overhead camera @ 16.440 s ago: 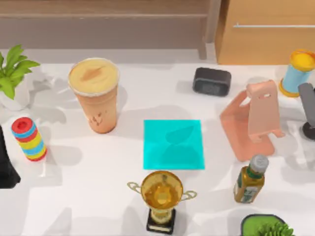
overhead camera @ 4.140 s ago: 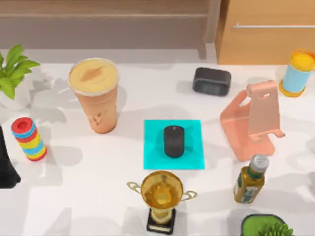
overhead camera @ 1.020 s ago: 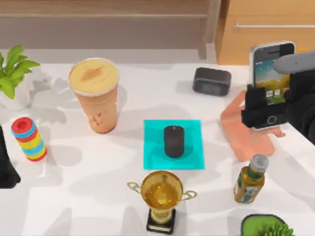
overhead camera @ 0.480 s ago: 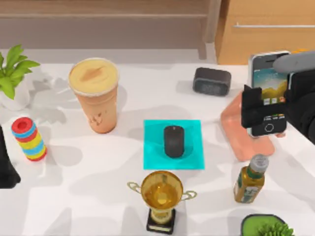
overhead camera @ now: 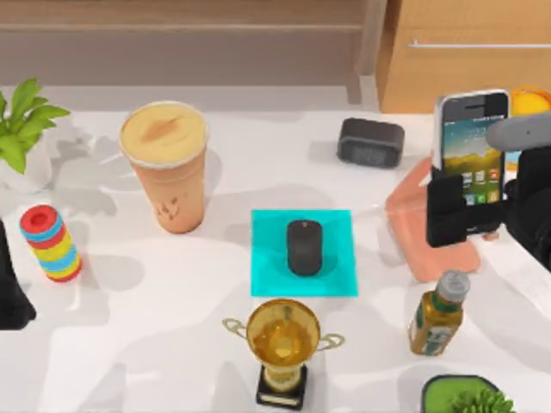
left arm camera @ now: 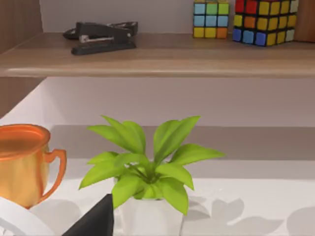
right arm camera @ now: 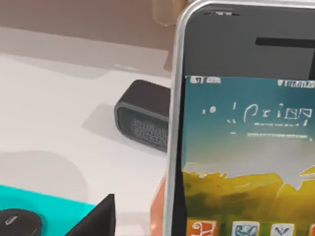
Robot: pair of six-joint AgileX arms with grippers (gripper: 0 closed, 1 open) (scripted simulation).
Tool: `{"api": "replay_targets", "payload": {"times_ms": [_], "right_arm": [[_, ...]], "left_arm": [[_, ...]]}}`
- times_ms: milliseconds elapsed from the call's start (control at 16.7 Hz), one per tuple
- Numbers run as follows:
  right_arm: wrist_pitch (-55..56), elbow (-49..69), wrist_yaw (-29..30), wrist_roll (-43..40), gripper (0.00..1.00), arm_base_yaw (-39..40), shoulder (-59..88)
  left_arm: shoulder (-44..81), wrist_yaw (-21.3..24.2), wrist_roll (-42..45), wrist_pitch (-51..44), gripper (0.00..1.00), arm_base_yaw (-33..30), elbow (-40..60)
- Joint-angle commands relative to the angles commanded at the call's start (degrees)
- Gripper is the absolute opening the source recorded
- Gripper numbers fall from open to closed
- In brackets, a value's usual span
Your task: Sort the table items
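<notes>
Many things stood on the white table [overhead camera: 172, 344]. Nearest the camera's edge in the top view were a gold trophy on a black base [overhead camera: 282, 346], a small brown bottle with a grey cap [overhead camera: 438, 313] and a green plant in a dark pot [overhead camera: 469, 397]. A little farther back, a small black oval computer mouse [overhead camera: 304, 247] lay in the middle of a flat bright blue-green mat [overhead camera: 267, 267], with its long side pointing away from the camera's edge. To the left of the mat were a stack of red, yellow and blue rings [overhead camera: 51, 243] and a tall tan-orange drink cup [overhead camera: 166, 166], standing upright.

On the right side of the table, my right gripper [overhead camera: 466, 217] came in from the right edge and was open at the lower part of a silver-edged smartphone with a colourful app screen [overhead camera: 469, 138]. The phone stood up tall, screen facing the top camera, its long side running up and down. It rested on a pink-orange phone stand [overhead camera: 413, 219], and I had let go of it. The right wrist view showed the phone very close, with the stand peeking out just beside it.

Farther back sat a dark rounded speaker-like box [overhead camera: 370, 143]. At the far left stood a leafy green plant in a white pot [left arm camera: 147, 167].

My left arm [overhead camera: 10, 292] stayed at the left edge of the table. I could not tell if its fingers were open or closed.
</notes>
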Motion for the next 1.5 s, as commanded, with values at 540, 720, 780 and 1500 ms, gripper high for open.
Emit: {"api": "replay_targets", "payload": {"times_ms": [540,720,780,1500], "right_arm": [[-1.07,-2.24,-0.92,-0.52,1.00,-1.72,-4.08],[-2.57,-6.27,-3.55,-1.80,1.00,-5.89,-12.50],[-3.18,-7.93,-4.61,-2.30,1.00,-7.65,-16.46],[-10.37,-28.72,-17.11,-8.39,1.00,-30.77,-65.19]], "left_arm": [[0.00,0.00,0.00,0.00,1.00,0.00,0.00],[0.00,0.00,0.00,0.00,1.00,0.00,0.00],[0.00,0.00,0.00,0.00,1.00,0.00,0.00],[0.00,0.00,0.00,0.00,1.00,0.00,0.00]]}}
